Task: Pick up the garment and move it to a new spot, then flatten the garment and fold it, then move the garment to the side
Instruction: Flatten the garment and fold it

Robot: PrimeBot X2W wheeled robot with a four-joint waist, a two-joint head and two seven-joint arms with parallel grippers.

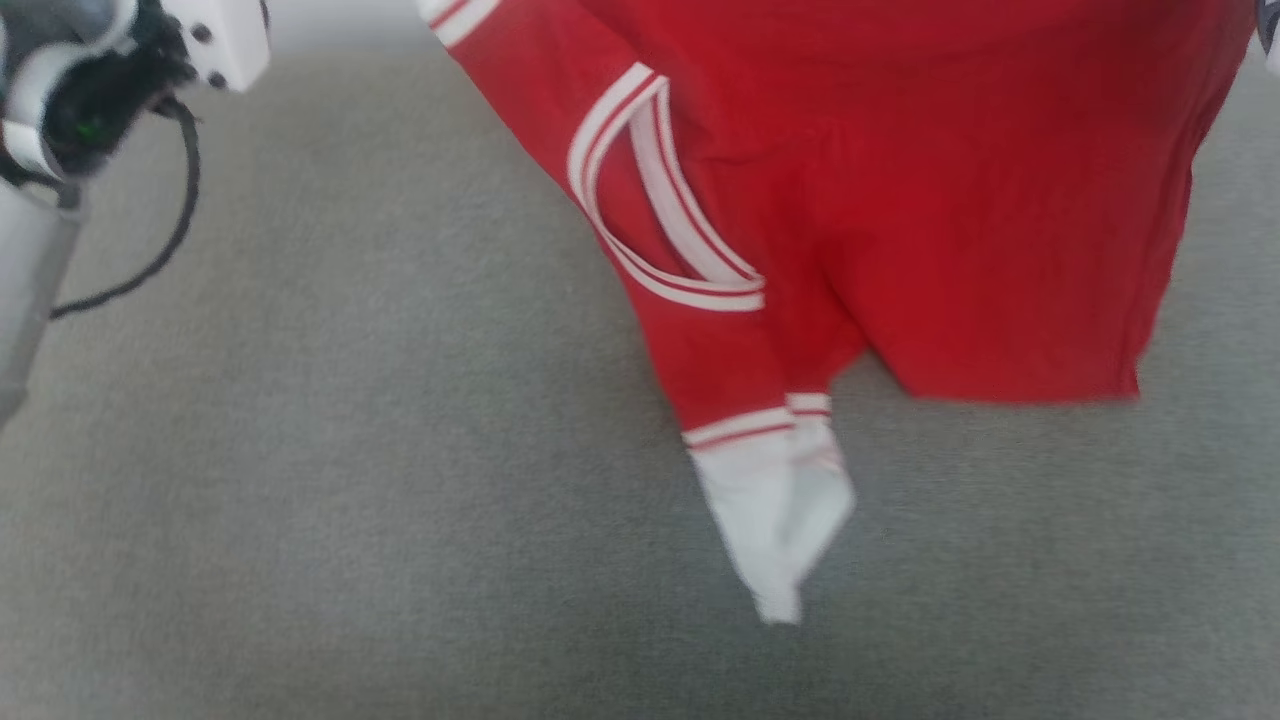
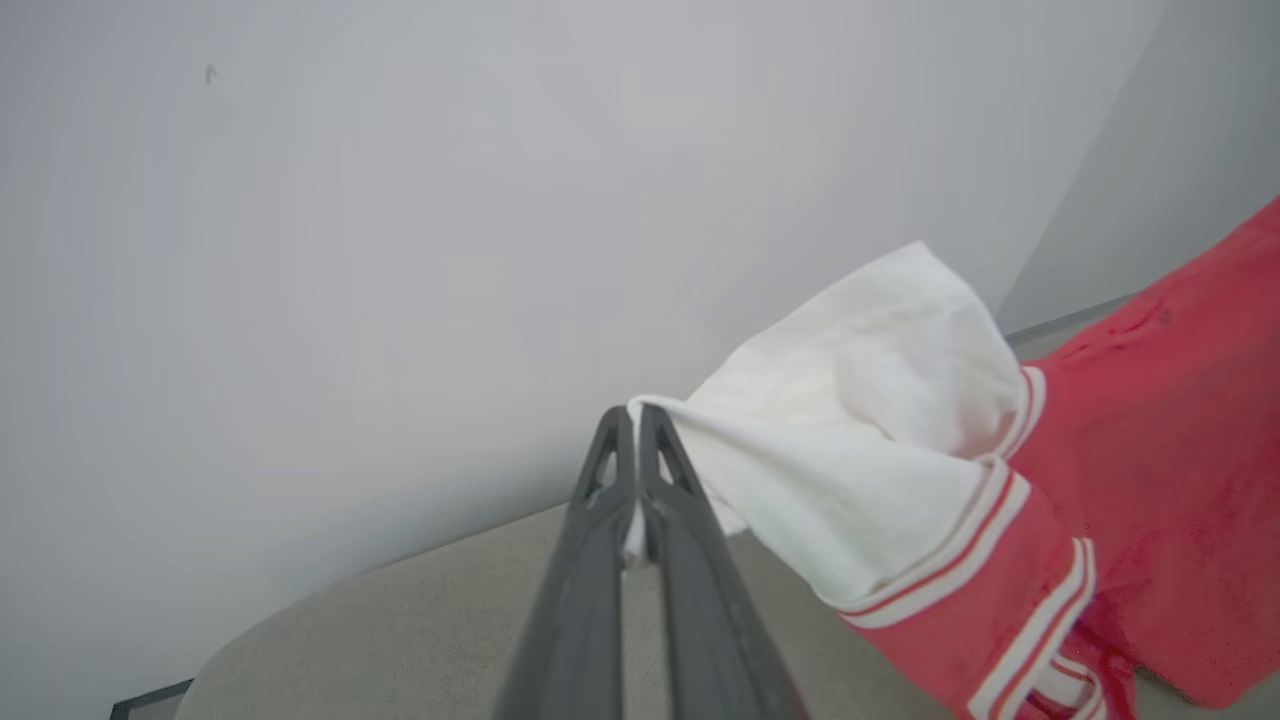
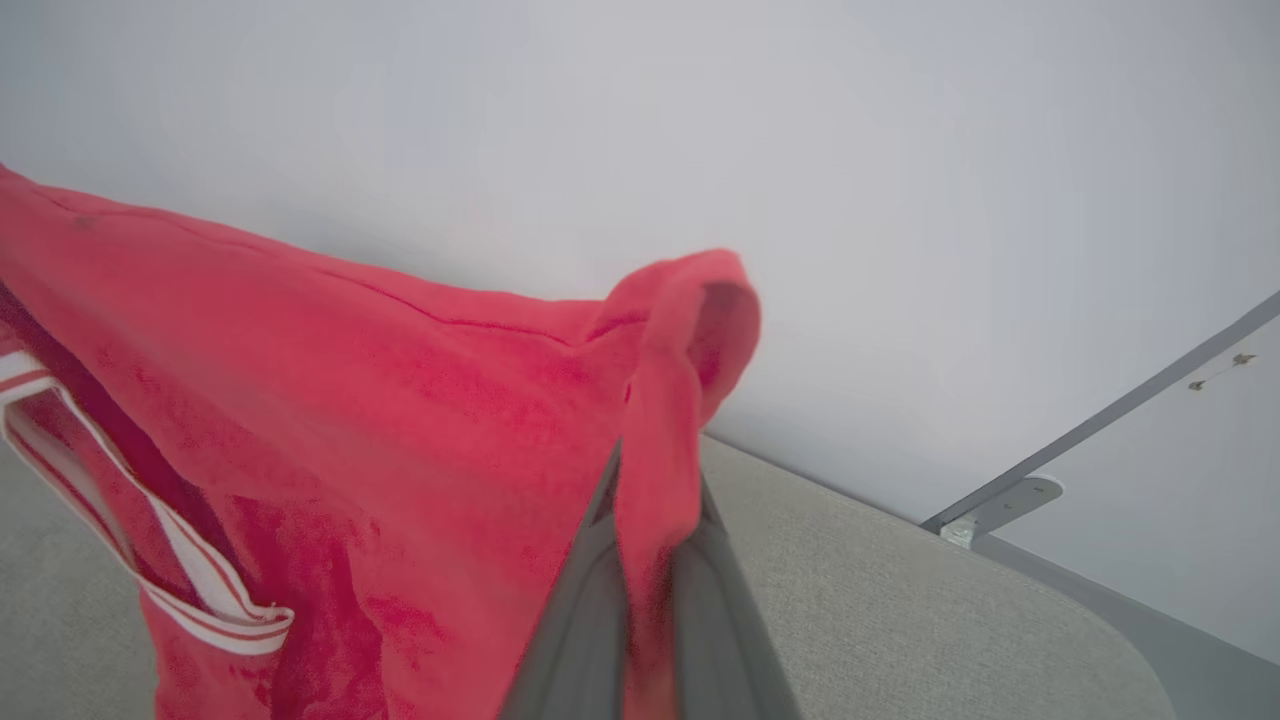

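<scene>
- The left arm shows at the upper left of the head view, with a dark cable looping down from it over the grey surface.
- The left gripper is closed almost completely, its two dark fingers pinching the edge of a white sleeve right at their tips. A pale wall is behind it.
- From that pinch the garment spreads away to the right of the left wrist view, white cloth first, then striped trim, then red.
- In the head view the garment hangs from the top edge, right of centre, with the red cloth and white striped trim showing. A second white sleeve dangles lowest. Whether its tip touches the surface cannot be told through the blur.
- The right gripper is clamped narrowly on a fold of red cloth that drapes over and hides its fingertips. The rest of the garment stretches to the left of that view, above the surface.
</scene>
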